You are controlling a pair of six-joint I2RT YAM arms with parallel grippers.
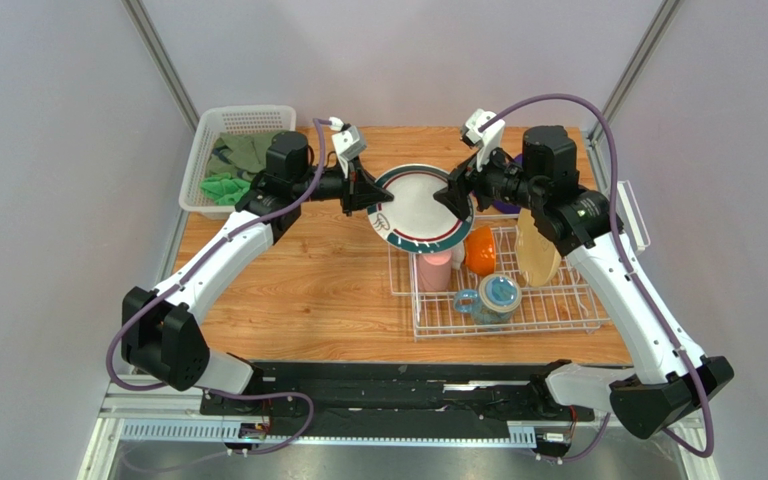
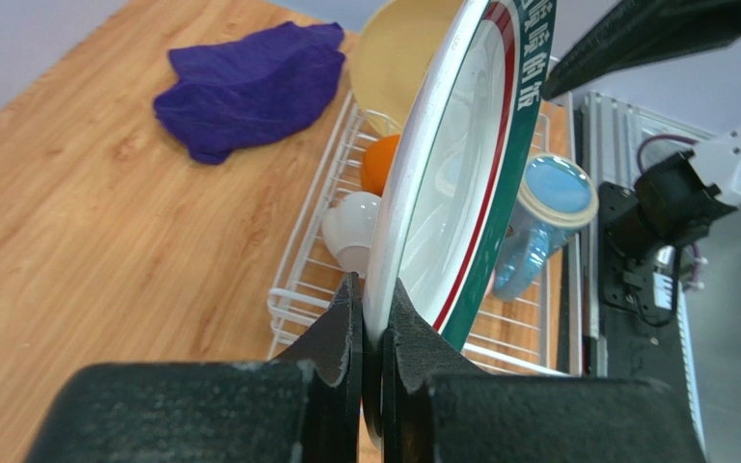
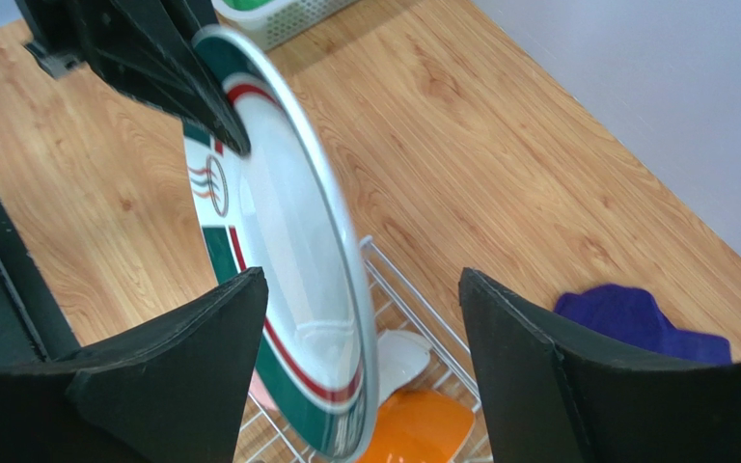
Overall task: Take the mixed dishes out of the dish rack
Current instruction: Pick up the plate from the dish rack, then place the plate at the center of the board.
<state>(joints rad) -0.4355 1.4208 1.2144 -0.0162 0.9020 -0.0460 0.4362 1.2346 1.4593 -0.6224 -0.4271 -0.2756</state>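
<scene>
A white plate with a green and red rim (image 1: 418,205) hangs on edge above the left end of the white wire dish rack (image 1: 558,312). My left gripper (image 1: 366,190) is shut on the plate's left rim (image 2: 461,193), fingers (image 2: 345,328) pinching it. My right gripper (image 1: 455,192) is open, and the plate's right rim (image 3: 288,241) stands between its spread fingers (image 3: 201,357). In the rack are a pink cup (image 1: 434,270), an orange bowl (image 1: 480,250), a cream-tan plate (image 1: 536,250) and a blue mug (image 1: 498,295). A white bowl (image 2: 350,231) lies under the plate.
A purple cloth (image 2: 249,82) lies on the wooden table behind the rack, also in the right wrist view (image 3: 635,318). A white mesh basket (image 1: 208,150) with green cloth (image 1: 238,160) stands at the back left. Grey walls close in on three sides.
</scene>
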